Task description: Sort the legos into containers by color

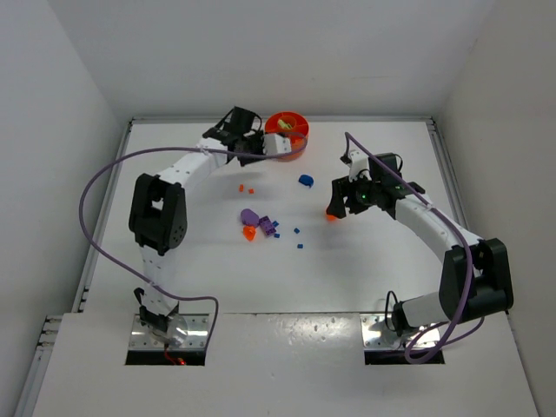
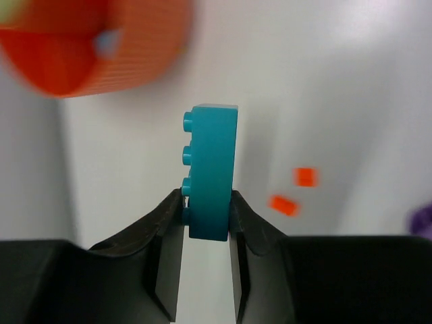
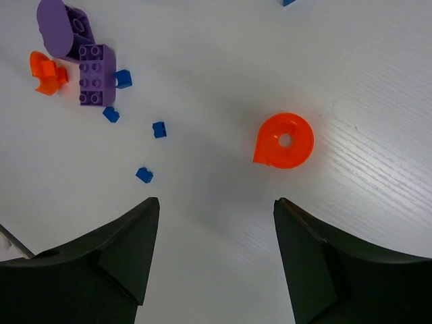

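Observation:
My left gripper (image 2: 206, 202) is shut on a cyan studded brick (image 2: 212, 172), held on edge above the table just short of the round orange dish (image 2: 94, 40). In the top view this gripper (image 1: 261, 146) is beside the dish (image 1: 287, 130) at the back middle. My right gripper (image 3: 217, 202) is open and empty, hovering just near of an orange rounded piece with a hole (image 3: 285, 140). In the top view it (image 1: 334, 201) is right of centre, over that piece (image 1: 331, 215).
Purple bricks (image 3: 96, 74) (image 1: 267, 225), an orange bit (image 3: 46, 71) and several tiny blue squares (image 3: 159, 129) lie mid-table. A blue piece (image 1: 306, 181) lies toward the dish. Two tiny orange squares (image 2: 305, 177) (image 1: 241, 187) lie left of centre. White walls enclose the table.

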Available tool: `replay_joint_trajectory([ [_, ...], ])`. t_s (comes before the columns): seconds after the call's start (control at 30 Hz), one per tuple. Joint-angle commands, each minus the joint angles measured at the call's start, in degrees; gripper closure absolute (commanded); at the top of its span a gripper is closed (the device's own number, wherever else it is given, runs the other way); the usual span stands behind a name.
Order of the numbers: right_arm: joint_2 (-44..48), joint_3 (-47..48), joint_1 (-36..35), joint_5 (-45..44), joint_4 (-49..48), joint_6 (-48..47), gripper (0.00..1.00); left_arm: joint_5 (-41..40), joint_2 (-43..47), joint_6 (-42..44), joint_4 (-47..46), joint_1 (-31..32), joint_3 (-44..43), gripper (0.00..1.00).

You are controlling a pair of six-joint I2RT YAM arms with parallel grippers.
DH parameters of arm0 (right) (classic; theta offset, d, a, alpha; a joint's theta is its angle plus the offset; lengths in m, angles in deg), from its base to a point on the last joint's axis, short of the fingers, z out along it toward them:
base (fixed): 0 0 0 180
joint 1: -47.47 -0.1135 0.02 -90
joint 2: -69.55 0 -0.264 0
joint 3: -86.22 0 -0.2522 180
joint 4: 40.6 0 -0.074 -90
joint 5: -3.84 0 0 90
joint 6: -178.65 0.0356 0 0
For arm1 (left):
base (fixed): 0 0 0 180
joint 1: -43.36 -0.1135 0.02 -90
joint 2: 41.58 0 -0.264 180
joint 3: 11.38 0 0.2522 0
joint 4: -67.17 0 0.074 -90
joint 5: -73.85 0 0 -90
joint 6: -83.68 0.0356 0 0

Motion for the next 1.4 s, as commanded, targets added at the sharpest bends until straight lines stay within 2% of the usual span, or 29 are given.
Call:
replay_joint_trajectory([
  [0.0, 1.56, 0.59, 0.27, 1.28, -2.79, -0.18, 0.3, -13.41, -0.32, -4.15, -10.03, 0.98, -5.29, 0.83],
  [0.07, 2.08, 0.06, 0.27, 0.75, -2.79, -0.18, 0.3, -19.98, -0.85, -2.49, -16.01, 2.21, -5.29, 0.83],
  [0.13, 2.08, 0.06, 0.27, 0.75, -2.79, -0.18, 0.3, -23.26, -2.25, -0.04, -20.22, 3.09, -4.77, 0.85],
  [0.3, 2.61, -0.46, 0.8, 0.75, -3.32, -0.18, 0.3, -27.84, -6.03, 4.8, -21.92, 5.29, -8.8, 0.86],
  [0.57, 3.67, -0.99, 1.33, 0.75, -3.32, -0.18, 0.3, -28.9, -10.08, 12.45, -24.47, 6.35, -11.01, 0.85],
  [1.0, 4.19, -1.52, 2.38, 1.28, -3.85, 0.35, 0.3, -30.13, -13.24, 16.06, -25.61, 6.35, -13.55, 0.82],
  [1.37, 4.19, -2.05, 2.91, 1.8, -4.38, 0.87, 0.3, -26.79, -13.24, 18.7, -24.47, 6.35, -14.08, 0.8],
])
